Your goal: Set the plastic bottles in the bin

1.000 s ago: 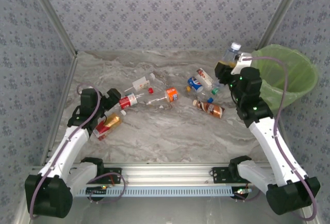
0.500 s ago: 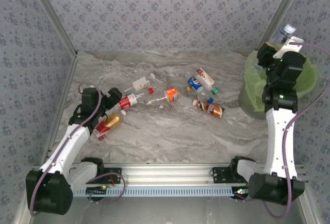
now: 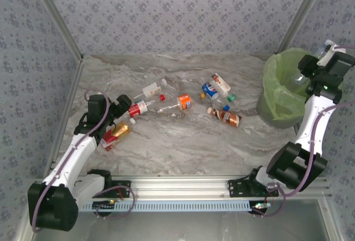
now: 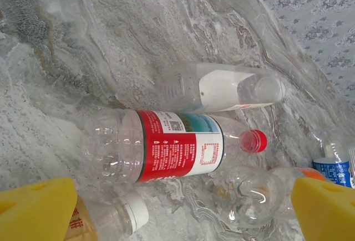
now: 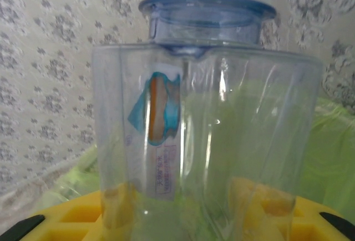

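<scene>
The desk is showing a smooth, marble-patterned top with a faint sheen. The red-label bottle and white-label bottle are gleaming as clear, glossy, ribbed plastic. The blue-necked bottle is looking glassy and smooth under a matt white cap. The bin is wearing thin, crinkled, translucent green film. The yellow pads of the left jaws are looking matt and spongy. The rail is shining as brushed metal.
</scene>
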Robot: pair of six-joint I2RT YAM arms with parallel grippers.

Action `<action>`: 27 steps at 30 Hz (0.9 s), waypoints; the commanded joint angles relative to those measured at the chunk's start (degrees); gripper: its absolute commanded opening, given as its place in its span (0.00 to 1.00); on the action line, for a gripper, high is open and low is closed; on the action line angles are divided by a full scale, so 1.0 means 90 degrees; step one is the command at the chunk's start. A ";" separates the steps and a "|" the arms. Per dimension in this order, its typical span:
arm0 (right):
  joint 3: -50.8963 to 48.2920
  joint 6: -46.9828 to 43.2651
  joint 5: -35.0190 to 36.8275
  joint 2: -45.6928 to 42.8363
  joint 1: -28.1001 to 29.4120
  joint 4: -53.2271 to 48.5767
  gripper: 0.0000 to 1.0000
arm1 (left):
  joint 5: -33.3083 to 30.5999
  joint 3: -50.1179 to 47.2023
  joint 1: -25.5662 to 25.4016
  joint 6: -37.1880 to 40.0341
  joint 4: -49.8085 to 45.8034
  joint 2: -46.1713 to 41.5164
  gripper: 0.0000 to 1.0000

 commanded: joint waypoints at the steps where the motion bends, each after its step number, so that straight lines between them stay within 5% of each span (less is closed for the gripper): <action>1: 0.0134 -0.0377 -0.0380 0.0153 0.0025 -0.0269 0.46 | 0.0087 -0.0006 -0.0026 -0.0083 0.0196 -0.0041 0.99; 17: 0.0440 -0.0761 -0.0668 0.0792 0.0947 -0.0856 0.51 | 0.0062 -0.0025 -0.0026 -0.0051 0.0114 -0.0073 0.99; 27: 0.0425 -0.0611 0.0516 0.0763 0.0988 -0.0981 0.67 | -0.0046 -0.0032 -0.0026 0.0029 -0.0005 -0.0128 0.99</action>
